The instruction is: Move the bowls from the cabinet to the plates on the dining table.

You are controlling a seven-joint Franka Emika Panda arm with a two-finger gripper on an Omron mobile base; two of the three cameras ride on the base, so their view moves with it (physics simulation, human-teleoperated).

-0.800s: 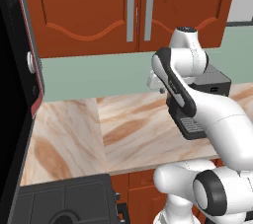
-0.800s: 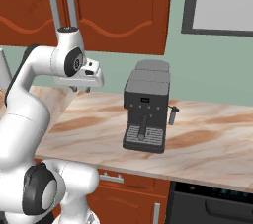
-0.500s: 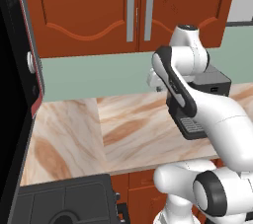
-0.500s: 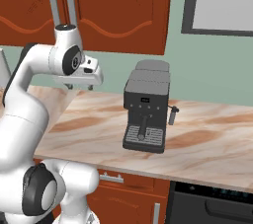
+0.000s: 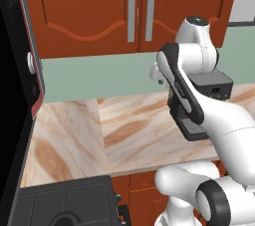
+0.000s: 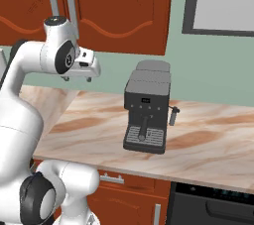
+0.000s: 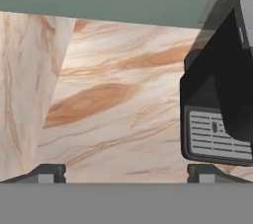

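Observation:
The red-brown wall cabinet hangs above the counter with both doors closed. Its grey bar handles stand side by side at the centre. The bowls are hidden, and the plates and the dining table are out of view. My gripper hovers above the marble-look counter, below the cabinet's handles, partly behind my own arm in the left base view. In the hand view the gripper is open, its fingertips set wide apart with nothing between them, looking down at the counter.
A black coffee machine stands on the beige veined counter, right of the gripper. A tall black appliance borders the counter on the left. A dark appliance top sits low at the front left.
My arm's upper joint and hand have risen a little and shifted slightly back, away from the cabinet. The jaws stay open and the scene has not shifted.

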